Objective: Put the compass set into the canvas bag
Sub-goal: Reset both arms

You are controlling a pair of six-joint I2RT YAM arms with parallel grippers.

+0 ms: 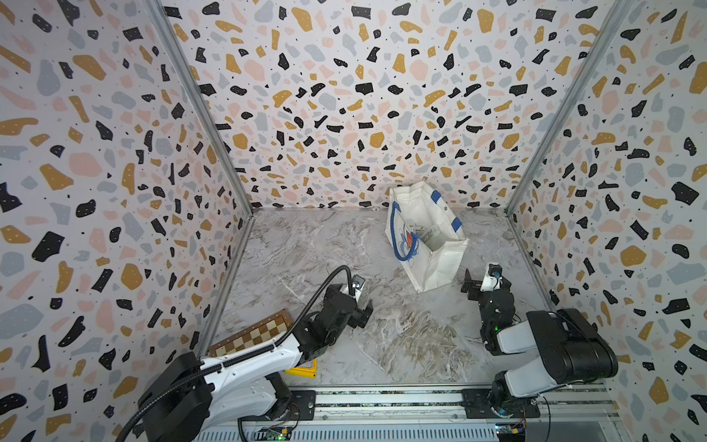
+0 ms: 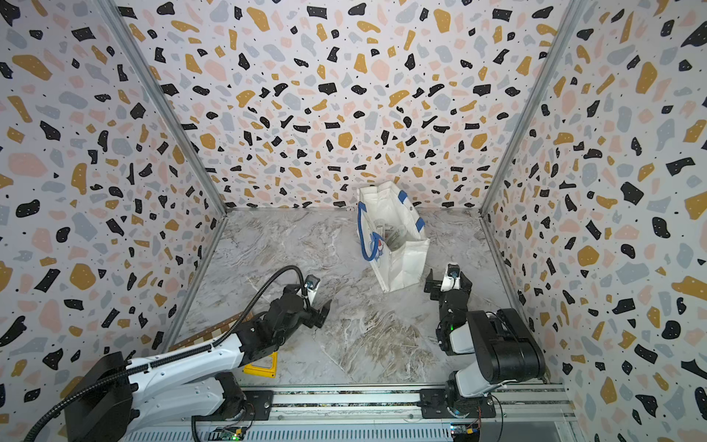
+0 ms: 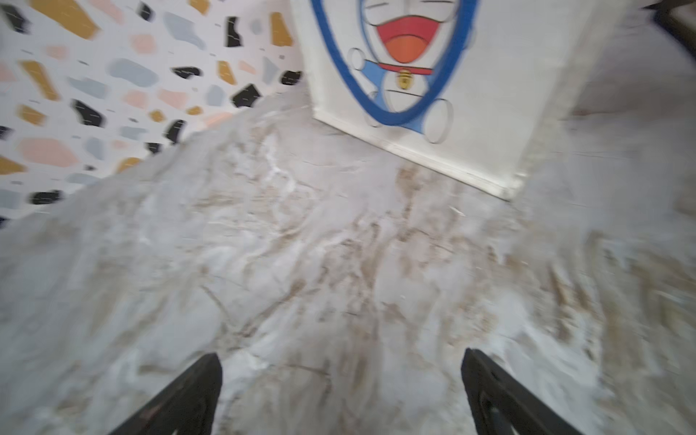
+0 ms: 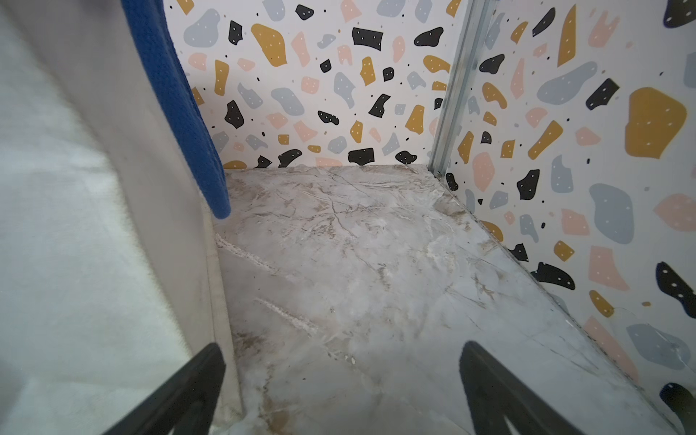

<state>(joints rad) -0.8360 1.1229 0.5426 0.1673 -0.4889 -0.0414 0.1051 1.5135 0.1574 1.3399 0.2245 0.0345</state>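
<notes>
Nearest the camera, a metal rail point(image 1: 382, 402) carries both arm bases. Just beyond it the left arm covers most of a chessboard point(image 1: 252, 336) and all but a corner of a yellow flat thing point(image 2: 262, 367); what that thing is cannot be told. Farther in, the left gripper point(image 3: 341, 354) hangs low over the marble-patterned table point(image 1: 306, 248) with its jaws spread wide and nothing between them. The left wrist view is smeared with blur. The right gripper point(image 4: 341, 344) is also fully spread and empty, just beside the near corner of the canvas bag point(image 1: 440, 268). In the right wrist view one finger overlaps the bag's white wall, and whether it touches the cloth cannot be told. In both top views its other finger is mostly hidden behind the wrist camera. The bag stands upright on the far right part of the table, near the back wall, with its mouth open. It is white and boxy, creased along its edges, with blue strap handles. One handle droops down the printed side, which faces the left arm. In the left wrist view that print shows a blue cartoon figure with a red mouth and a yellow bell, cut off at the picture's edge. On the bag's floor lies something pale and clear, seemingly the compass set point(image 1: 428, 234), too small to make out.
</notes>
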